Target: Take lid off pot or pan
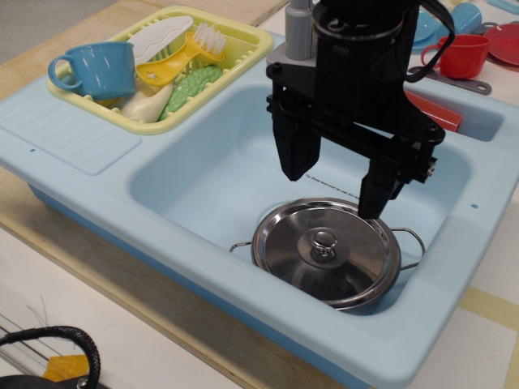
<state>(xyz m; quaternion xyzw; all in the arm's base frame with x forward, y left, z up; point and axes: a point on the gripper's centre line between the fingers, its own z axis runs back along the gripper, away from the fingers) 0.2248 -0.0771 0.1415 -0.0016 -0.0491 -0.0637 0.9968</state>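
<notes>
The shiny steel lid [324,250] with its small central knob [323,241] sits closed on the shallow steel pot [357,304], whose wire loop handles [412,243] stick out at left and right. The pot stands at the front right of the light blue sink basin [203,174]. My black gripper [336,190] hangs open just above and behind the lid. Its left finger is over the basin and its right finger is near the lid's far rim. It holds nothing.
A yellow dish rack [243,40] at the back left holds a blue cup [97,69], a brush [182,55] and other toy items. A red cup [462,55] and blue dishes lie at the back right. A black cable [57,340] lies at the front left.
</notes>
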